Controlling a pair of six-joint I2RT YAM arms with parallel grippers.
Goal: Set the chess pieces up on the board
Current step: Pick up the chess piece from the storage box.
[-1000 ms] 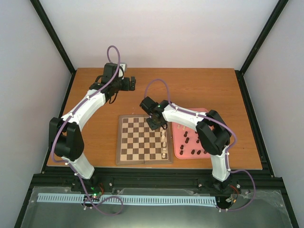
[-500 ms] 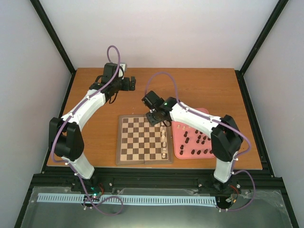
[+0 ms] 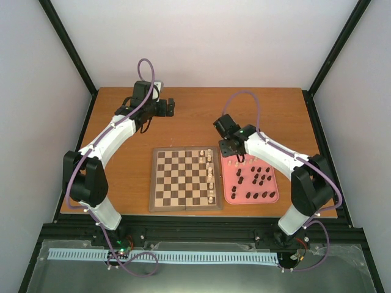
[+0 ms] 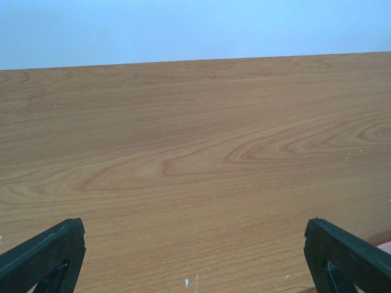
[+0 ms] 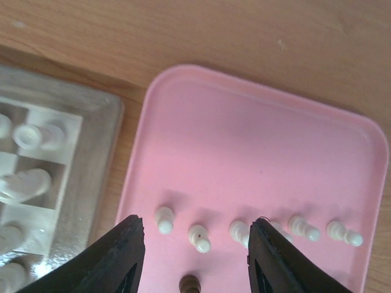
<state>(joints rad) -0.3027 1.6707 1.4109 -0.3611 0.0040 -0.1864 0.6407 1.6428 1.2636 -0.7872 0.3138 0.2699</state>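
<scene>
The board lies at the table's middle front. Several cream chess pieces stand along its right edge, and two near its far right corner. They also show in the right wrist view on the board. My right gripper is open and empty above the pink tray's far left part. In the right wrist view the right gripper hangs over a row of cream pieces, with a dark piece below. Several dark pieces fill the tray. My left gripper is open and empty over bare table; in its wrist view the left gripper is wide open.
The pink tray sits right of the board, close to its edge; it shows in the right wrist view. Black frame posts and pale walls close in the wooden table. In the left wrist view the table shows with a pale wall behind it.
My right gripper has moved right, from over the board's far right corner to over the pink tray. Cream pieces at that corner now show. The left arm has not moved.
</scene>
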